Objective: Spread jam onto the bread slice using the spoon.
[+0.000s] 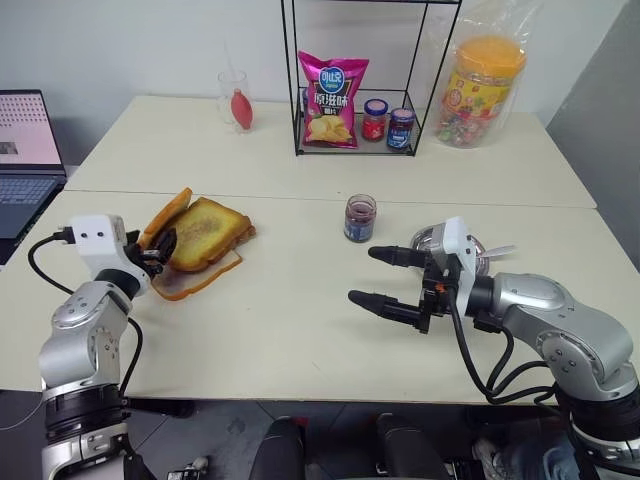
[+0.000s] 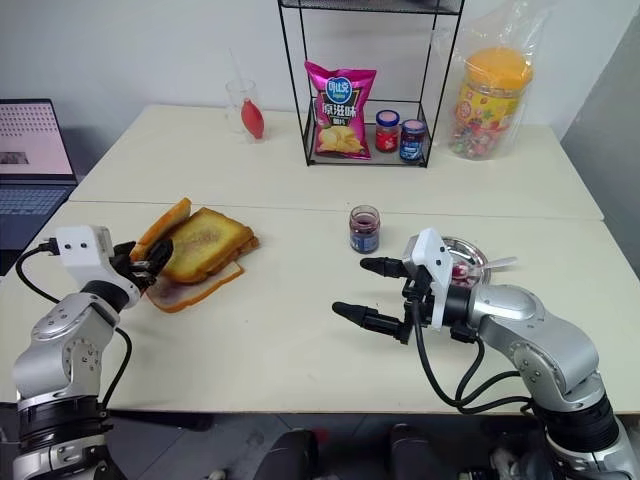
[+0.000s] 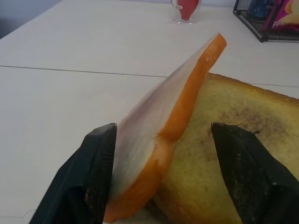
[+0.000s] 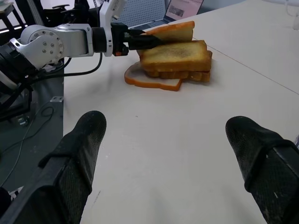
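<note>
Bread slice (image 3: 163, 121): pale, tan-crusted, tilted on edge at the table's (image 1: 300, 330) nine o'clock side, leaning against a stack of toasted slices (image 1: 208, 232). Left gripper (image 3: 161, 154): fingers spread, straddling the slice's lower edge, one finger (image 3: 96, 154) touching it. Right gripper (image 1: 385, 278): fingers wide apart, empty, at four o'clock, beside a metal dish (image 1: 478, 246).

White wall (image 1: 130, 45); two cream tables (image 1: 300, 330) abutting; black wire rack (image 1: 365, 75) on far table; laptop (image 1: 25, 150) at left.
</note>
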Action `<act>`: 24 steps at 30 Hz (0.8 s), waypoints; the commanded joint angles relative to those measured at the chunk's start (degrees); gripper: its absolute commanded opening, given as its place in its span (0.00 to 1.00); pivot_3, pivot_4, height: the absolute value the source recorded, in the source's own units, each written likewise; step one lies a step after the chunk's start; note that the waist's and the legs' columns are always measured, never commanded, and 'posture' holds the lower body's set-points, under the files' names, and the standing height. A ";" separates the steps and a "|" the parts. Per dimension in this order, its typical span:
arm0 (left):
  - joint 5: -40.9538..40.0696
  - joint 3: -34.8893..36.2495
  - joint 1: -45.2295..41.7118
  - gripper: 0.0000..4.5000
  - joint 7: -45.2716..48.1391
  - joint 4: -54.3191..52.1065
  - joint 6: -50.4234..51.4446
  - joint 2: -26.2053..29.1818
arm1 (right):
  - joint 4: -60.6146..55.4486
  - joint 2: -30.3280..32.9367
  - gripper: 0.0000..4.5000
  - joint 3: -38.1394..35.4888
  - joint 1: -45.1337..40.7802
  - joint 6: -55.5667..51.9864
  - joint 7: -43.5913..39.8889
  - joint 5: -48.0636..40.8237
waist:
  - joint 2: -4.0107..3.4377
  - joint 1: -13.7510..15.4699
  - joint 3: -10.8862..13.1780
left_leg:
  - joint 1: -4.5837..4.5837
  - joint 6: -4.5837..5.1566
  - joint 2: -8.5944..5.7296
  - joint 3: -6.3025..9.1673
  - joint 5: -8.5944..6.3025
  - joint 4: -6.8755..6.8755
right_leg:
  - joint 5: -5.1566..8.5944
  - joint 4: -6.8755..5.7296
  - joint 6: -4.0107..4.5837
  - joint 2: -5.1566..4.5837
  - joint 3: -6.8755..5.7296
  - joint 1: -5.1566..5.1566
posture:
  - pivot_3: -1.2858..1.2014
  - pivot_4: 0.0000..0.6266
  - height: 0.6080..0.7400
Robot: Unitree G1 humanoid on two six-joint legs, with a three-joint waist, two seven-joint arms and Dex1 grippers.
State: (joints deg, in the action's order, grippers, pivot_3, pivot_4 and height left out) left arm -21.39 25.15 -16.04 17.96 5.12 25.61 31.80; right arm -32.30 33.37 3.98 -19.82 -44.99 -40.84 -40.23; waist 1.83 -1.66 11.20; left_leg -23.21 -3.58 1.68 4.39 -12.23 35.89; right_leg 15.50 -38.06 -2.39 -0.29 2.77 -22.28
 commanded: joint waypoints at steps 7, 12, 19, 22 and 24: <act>0.92 1.14 -1.60 0.25 -3.03 -0.46 -2.39 0.02 | 0.00 0.27 1.00 -2.27 -2.41 0.03 0.67 -0.74 | 0.00 0.00 0.00 | 0.00 0.00 0.00 0.00 0.00 0.00 | 0.00 0.00 0.00 0.00 0.00 0.00 | 0.52 0.24 1.00; 0.74 1.40 -1.38 0.03 -3.85 -0.85 -2.98 -0.51 | 0.38 0.37 1.00 -2.54 -3.00 -0.12 0.83 -1.01 | 0.00 0.01 0.00 | -0.01 0.00 0.00 0.00 0.00 0.00 | 0.00 0.00 0.00 -0.01 0.00 0.00 | 0.52 0.24 1.00; 0.68 1.01 -0.79 0.00 -4.80 -3.45 -4.31 -1.47 | 0.25 0.36 1.00 -3.25 -2.76 0.45 0.48 -1.34 | 0.00 0.01 0.00 | -0.01 0.00 0.00 0.00 0.00 0.00 | -0.01 0.00 0.00 -0.01 0.00 0.00 | 0.52 0.24 1.00; 2.10 -1.28 0.32 0.00 -2.30 -6.82 -6.59 -0.57 | -0.04 0.65 1.00 -4.16 -2.24 1.48 -0.54 -1.77 | 0.00 0.01 0.00 | -0.01 0.00 0.00 0.00 0.00 0.00 | -0.01 -0.01 -0.01 -0.01 0.00 0.00 | 0.52 0.24 1.00; 6.49 -5.71 2.50 0.00 2.73 -10.93 -12.66 2.55 | -0.16 1.30 1.00 -5.24 -1.54 2.05 -1.40 -2.03 | 0.02 0.04 0.01 | -0.02 0.00 -0.01 0.00 0.00 0.00 | -0.01 0.01 0.00 -0.01 0.01 0.00 | 0.52 0.24 1.00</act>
State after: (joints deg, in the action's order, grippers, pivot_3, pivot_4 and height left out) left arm -17.44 22.03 -13.64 16.96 0.25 18.46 32.04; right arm -31.17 33.92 1.04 -21.41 -44.39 -41.26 -41.28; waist 1.84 -1.62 11.21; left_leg -23.26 -3.58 1.67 4.40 -12.23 35.88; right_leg 15.49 -38.02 -2.39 -0.31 2.77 -22.29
